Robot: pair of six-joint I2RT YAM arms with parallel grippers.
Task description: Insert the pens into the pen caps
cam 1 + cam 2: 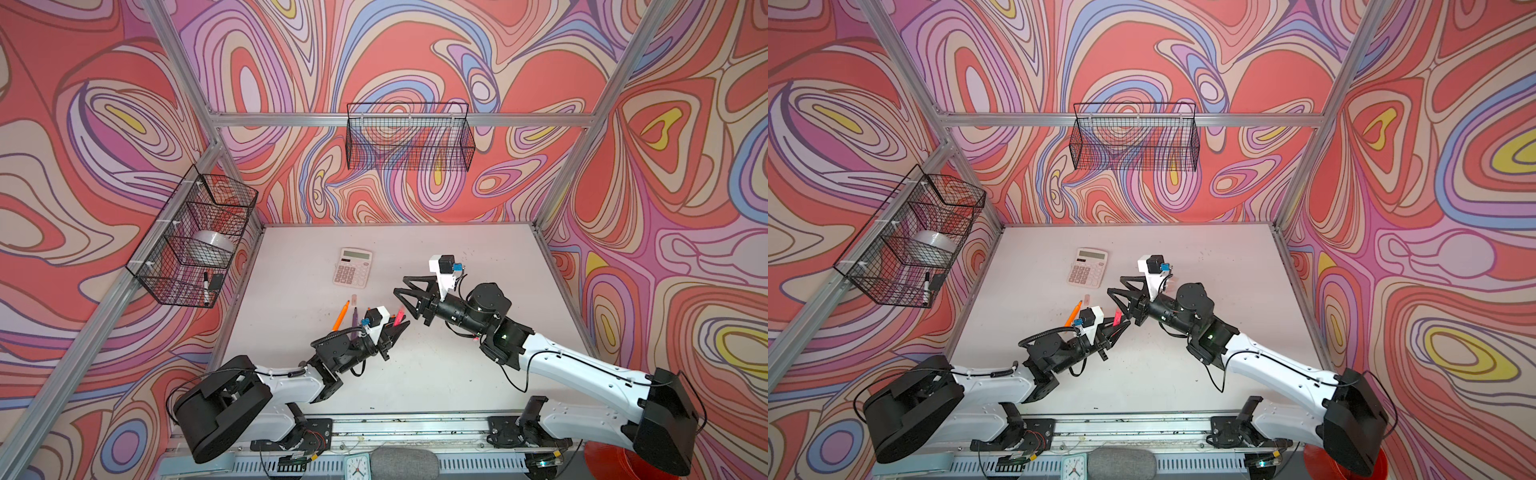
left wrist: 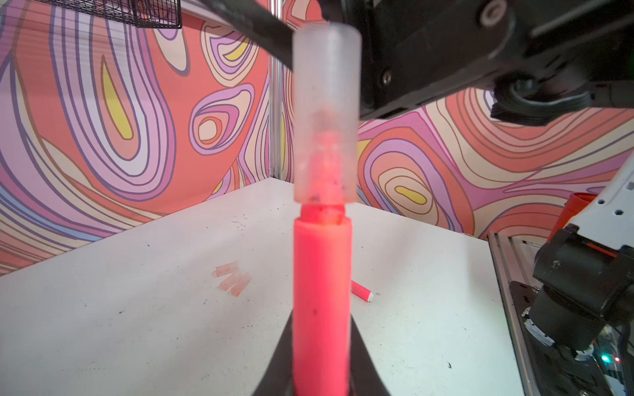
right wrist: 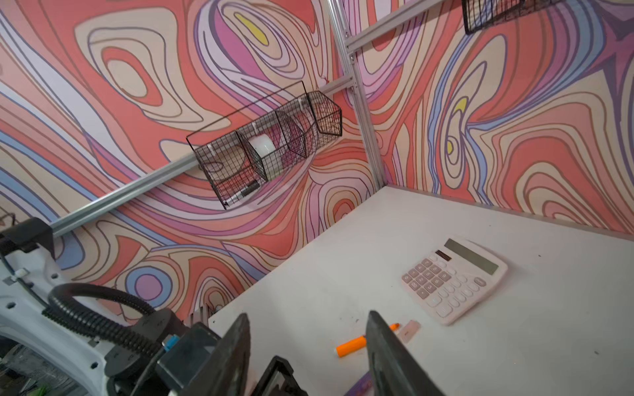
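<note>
Pinching the pink pen (image 2: pixel 322 291) in my left gripper (image 2: pixel 321 329), right gripper (image 3: pixel 307 317) spread and empty, I worry the half-seated cap (image 2: pixel 326 113) slips off if I tilt.

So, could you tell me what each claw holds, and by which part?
Left claw grips the pink pen by its rear barrel, a cap over its tip; right claw is open, empty.

Counted at least two orange pens (image 1: pixel 340 316), one purple pen (image 1: pixel 355 318), one held pink-red pen (image 2: pixel 322 291), one loose pink-red pen (image 2: pixel 362 292); one pen cap (image 2: pixel 326 113) on the held pen, one pen cap (image 1: pixel 354 298) alone, two or three pen caps (image 2: pixel 233 281) blurred together; one calculator (image 1: pixel 352 267); two wire baskets (image 1: pixel 409 137) (image 1: pixel 195 237)
</note>
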